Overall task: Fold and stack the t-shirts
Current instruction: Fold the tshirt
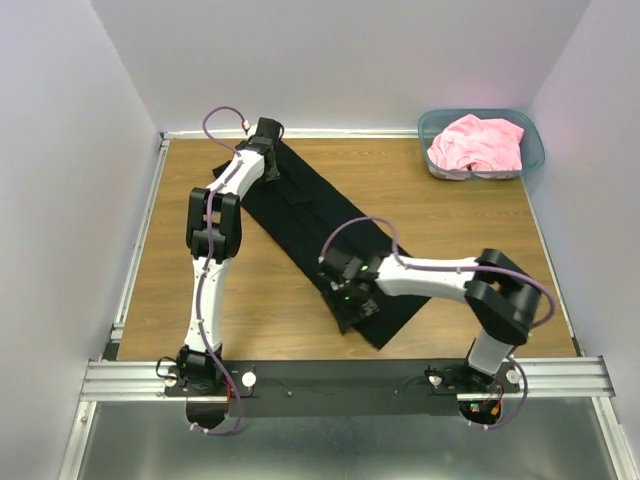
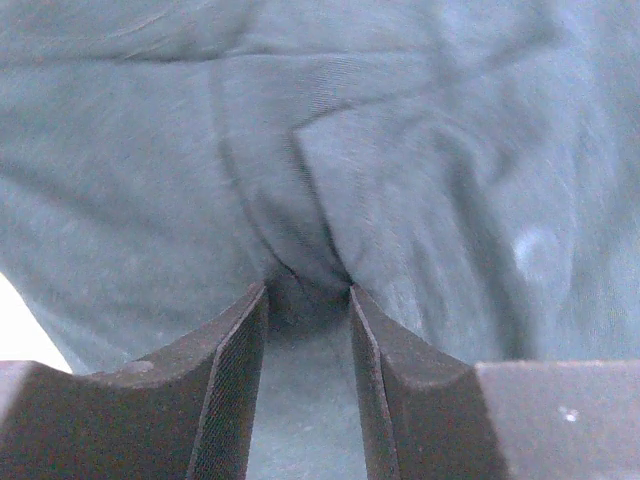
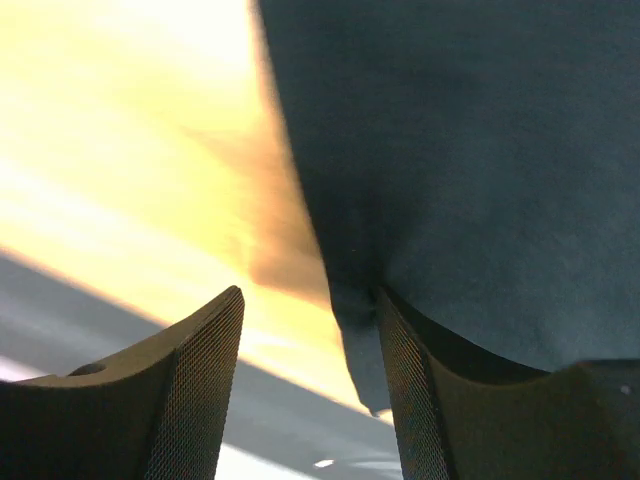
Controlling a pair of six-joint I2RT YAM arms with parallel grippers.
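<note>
Top external view shows the black t-shirt [image 1: 300,215] as a half-folded strip. The left end effector [image 2: 308,296] straddles a pucker, grip uncertain. The right end effector [image 3: 310,300] is spread at its corner. The pink t-shirt [image 1: 478,145], well beyond it, lies unfolded in the bin [image 1: 536,148].

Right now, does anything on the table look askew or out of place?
The black t-shirt lies diagonally across the table, askew to its edges. The pink t-shirt sits crumpled in the teal bin. Nothing looks damaged.
</note>
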